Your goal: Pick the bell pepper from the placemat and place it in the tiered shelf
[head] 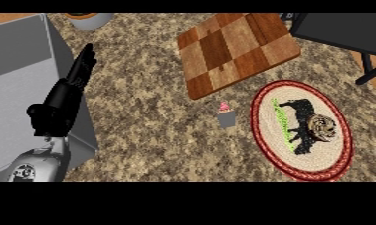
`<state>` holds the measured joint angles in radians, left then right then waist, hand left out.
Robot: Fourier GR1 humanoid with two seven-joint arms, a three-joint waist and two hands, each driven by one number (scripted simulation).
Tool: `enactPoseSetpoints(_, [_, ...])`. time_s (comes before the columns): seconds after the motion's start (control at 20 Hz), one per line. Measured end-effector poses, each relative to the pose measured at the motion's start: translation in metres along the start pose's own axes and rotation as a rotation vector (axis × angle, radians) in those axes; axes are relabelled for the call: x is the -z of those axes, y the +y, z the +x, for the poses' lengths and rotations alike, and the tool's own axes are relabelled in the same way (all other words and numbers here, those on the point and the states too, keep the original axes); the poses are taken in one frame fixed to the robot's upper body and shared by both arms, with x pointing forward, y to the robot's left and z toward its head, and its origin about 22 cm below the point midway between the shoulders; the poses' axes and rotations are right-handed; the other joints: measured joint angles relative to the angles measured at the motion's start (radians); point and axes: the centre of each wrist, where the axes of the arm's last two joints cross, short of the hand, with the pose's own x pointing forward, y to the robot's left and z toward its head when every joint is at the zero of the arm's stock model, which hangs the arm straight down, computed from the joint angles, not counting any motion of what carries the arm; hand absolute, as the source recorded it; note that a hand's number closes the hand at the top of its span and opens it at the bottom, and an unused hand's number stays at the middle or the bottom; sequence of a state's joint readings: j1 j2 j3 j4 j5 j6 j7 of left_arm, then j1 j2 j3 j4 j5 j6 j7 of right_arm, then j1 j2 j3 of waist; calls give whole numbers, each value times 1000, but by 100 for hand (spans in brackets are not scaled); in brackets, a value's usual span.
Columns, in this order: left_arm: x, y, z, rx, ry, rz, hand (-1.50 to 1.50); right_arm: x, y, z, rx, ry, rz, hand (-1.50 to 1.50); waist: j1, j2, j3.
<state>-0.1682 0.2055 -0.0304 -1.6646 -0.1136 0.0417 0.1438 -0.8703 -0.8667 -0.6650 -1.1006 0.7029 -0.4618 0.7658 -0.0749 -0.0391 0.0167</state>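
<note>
A round brown thing (pixel 323 127) sits on the oval placemat (pixel 269 139). It lies on the right part of the mat, toward three o'clock, on top of a black animal picture. It looks like a swirly bun more than a bell pepper. It is round, so I cannot tell which way it points or where its long side is.

The placemat is long from eleven o'clock to five o'clock and has a red rim. It sits at about four o'clock on the speckled counter (pixel 147 99).

The left robot hand (pixel 73 84) is far over at nine o'clock, well apart from the mat. It hangs above a big grey box (pixel 29 55). The fingers are straight and close together, and they point up toward one o'clock. It holds nothing. The grey forearm comes in from seven o'clock.

A little cupcake (pixel 226 116) stands just beside the mat's left rim. A checkered wooden board (pixel 236 50) lies at one o'clock. A bowl (pixel 89 19) peeks in at eleven o'clock.
</note>
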Motion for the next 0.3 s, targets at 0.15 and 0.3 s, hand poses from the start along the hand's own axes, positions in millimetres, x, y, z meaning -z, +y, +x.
enactPoseSetpoints(0.15, [-5, 4, -1, -3, 8, 20, 0, 9, -26, -7, -56, -2, 23, -150, -15, -3, -1])
enactPoseSetpoints(0.3, [-9, 7, -2, -2, 12, 29, 0, 17, -55, -11, -75, 8, 56, -150, -28, -5, -1])
